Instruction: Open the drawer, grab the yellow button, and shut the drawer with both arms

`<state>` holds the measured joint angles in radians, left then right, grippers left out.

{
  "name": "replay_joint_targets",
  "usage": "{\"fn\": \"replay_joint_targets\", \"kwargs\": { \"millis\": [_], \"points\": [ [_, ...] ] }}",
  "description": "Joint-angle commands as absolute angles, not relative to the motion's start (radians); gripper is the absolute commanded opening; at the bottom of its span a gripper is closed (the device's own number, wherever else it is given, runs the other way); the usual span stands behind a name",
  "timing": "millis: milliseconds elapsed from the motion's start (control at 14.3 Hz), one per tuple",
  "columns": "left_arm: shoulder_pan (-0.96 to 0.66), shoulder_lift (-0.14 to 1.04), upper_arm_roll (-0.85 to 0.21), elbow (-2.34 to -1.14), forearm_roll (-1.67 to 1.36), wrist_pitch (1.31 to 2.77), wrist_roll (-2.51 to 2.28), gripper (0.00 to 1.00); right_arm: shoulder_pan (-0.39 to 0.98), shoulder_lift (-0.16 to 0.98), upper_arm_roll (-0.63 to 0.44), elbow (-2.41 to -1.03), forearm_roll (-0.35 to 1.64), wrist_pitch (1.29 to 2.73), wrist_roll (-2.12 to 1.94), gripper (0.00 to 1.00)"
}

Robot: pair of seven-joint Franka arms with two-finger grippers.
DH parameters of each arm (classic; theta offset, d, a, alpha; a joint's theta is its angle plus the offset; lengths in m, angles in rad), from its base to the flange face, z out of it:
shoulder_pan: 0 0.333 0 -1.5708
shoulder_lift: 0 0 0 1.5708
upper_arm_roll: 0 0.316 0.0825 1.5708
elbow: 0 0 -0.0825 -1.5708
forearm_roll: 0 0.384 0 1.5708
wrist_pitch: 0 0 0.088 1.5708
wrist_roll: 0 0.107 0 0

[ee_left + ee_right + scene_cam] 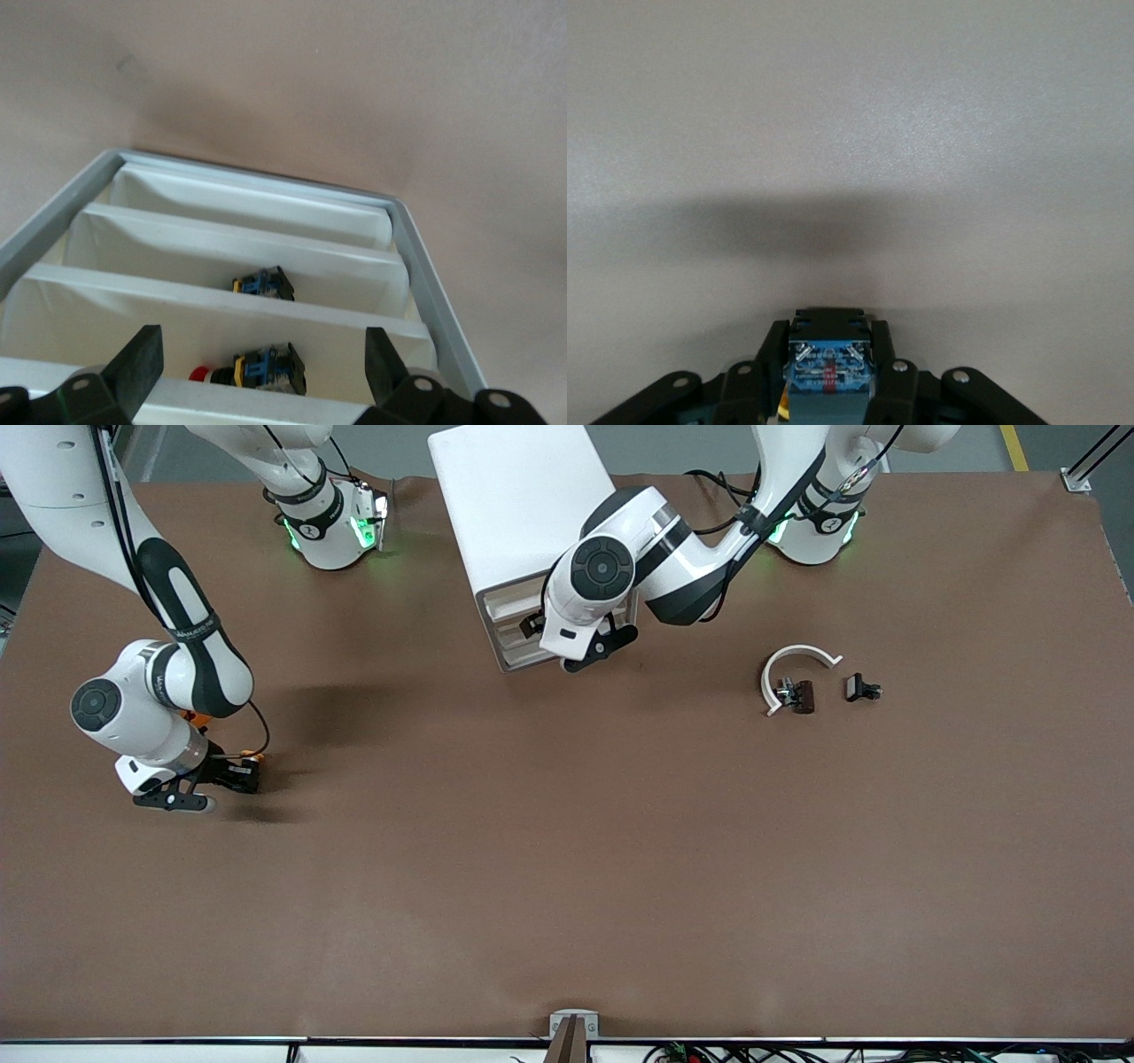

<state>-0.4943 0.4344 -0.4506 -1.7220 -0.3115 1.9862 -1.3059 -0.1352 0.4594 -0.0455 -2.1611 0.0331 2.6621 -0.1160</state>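
Observation:
My right gripper [241, 773] hangs low over the table toward the right arm's end, opening around the button [252, 760]. In the right wrist view the button's blue-black body [830, 372] sits between the fingers of the gripper [830, 335]. My left gripper [532, 624] is at the front of the white cabinet [518, 496], by the upper drawer [507, 602]. In the left wrist view the gripper [261, 359] is open and empty, its fingers [133, 363] wide apart over the stacked drawer fronts [257, 409]. I cannot tell how far out the drawer stands.
Two more push-buttons lie in the lower drawers, one red-capped [257, 367] and one above it [263, 283] in the left wrist view. A white curved ring [795, 661], a brown part [800, 695] and a black part [861, 688] lie toward the left arm's end.

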Motion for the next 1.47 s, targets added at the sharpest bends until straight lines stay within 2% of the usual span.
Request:
{"fn": "replay_joint_targets", "kwargs": {
  "millis": [0,350,770,1050,1400],
  "points": [
    [-0.505,0.456,-0.46,-1.694,-0.36,1.974,-1.338,1.0,-0.173,0.465,-0.026,-2.129,0.025,2.636,-0.12,1.0],
    [-0.503,0.468,-0.46,-1.671,-0.38,1.974,-1.345,1.0,-0.167,0.446,-0.025,-1.962,0.025,2.314,-0.124,1.0],
    [-0.483,0.469,-0.45,-1.669,-0.428,1.973,-1.359,1.0,-0.129,0.331,-0.017,-1.815,0.026,1.966,-0.109,1.0],
    [-0.41,0.466,-0.437,-1.619,-0.333,1.973,-1.351,1.0,-0.106,0.314,-0.017,-1.666,0.029,1.763,-0.097,1.0],
    [-0.221,0.456,-0.434,-1.565,-0.236,1.973,-1.234,1.0,-0.048,0.301,-0.015,-1.504,0.029,1.563,-0.002,1.0]
  ]
}}
